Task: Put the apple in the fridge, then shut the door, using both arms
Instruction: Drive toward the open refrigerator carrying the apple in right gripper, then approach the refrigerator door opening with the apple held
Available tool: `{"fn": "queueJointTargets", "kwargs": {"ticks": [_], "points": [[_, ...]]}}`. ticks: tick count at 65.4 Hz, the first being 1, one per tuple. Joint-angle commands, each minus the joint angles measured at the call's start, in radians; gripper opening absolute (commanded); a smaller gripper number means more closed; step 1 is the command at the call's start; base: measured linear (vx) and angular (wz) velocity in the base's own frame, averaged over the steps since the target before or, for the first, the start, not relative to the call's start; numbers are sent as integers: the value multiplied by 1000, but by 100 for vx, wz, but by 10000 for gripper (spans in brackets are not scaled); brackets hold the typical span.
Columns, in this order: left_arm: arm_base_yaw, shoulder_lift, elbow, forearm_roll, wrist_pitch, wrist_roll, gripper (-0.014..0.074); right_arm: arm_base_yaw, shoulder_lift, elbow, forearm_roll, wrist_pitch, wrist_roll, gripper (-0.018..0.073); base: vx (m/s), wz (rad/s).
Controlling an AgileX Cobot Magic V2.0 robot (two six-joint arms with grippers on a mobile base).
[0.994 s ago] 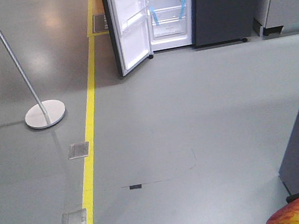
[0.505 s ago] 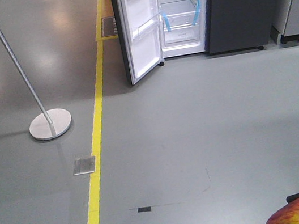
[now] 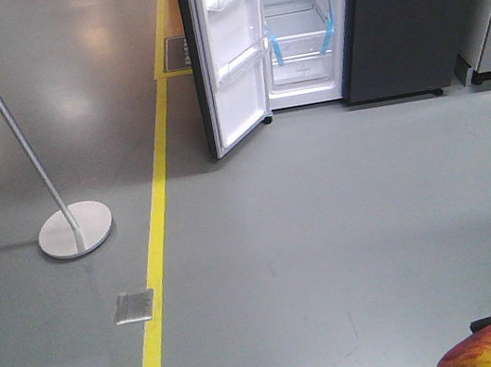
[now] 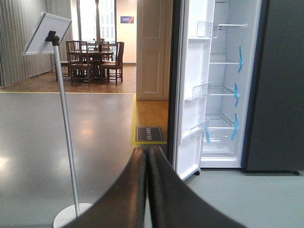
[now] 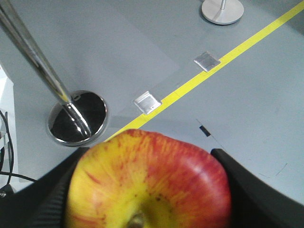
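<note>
right gripper (image 5: 151, 202): clamped on apple (image 5: 152, 161), fingers on both sides of fruit, stem dimple toward wrist cam. grip unchanged over last sec; apple sits at same spot, lower-right corner of front view.

left gripper (image 4: 147, 164): jaws pressed together, nothing held, aimed at open fridge (image 4: 280, 95).

change: whole scene has shifted in front view. fridge and door (image 3: 235, 91) now sit lower and larger in frame. stand (image 3: 74, 231) base and yellow line (image 3: 157, 255) have slid down too. judged cause: base is driving fwd toward fridge, arms steady.

status: door stands wide open, hinged at left, white lining and bins facing out. shelves (image 3: 297, 38) exposed, no obstruction seen. a stretch of bare floor (image 3: 346, 223) separates robot from fridge, so apple is well apart from any shelf.

meaning for task: approach phase, approx. early. no placing possible yet; base needs more travel before right arm can reach in. keep clear of door edge on approach. left gripper is free for door closing afterwards.
</note>
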Motion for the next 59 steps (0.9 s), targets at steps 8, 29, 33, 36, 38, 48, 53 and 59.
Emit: {"fn": "queueJointTargets", "kwargs": {"ticks": [8,29,33,36,38,48,53,59], "points": [[-6,-15,28,-4,-75,-2,-6,0,-1,-26,13,-61,-6,169,27,-4],[-6,-15,28,-4,-75,-2,-6,0,-1,-26,13,-61,-6,169,25,-3],[-6,-15,28,-4,-75,-2,-6,0,-1,-26,13,-61,-6,169,24,0],[-6,-15,28,-4,-75,-2,-6,0,-1,-26,13,-61,-6,169,24,1],[-6,-15,28,-4,-75,-2,-6,0,-1,-26,13,-61,-6,169,24,1],[-6,-15,28,-4,-75,-2,-6,0,-1,-26,13,-61,-6,169,23,1],[-6,-15,28,-4,-75,-2,-6,0,-1,-26,13,-61,-6,169,22,0],[-6,-15,28,-4,-75,-2,-6,0,-1,-26,13,-61,-6,169,22,0]]}}
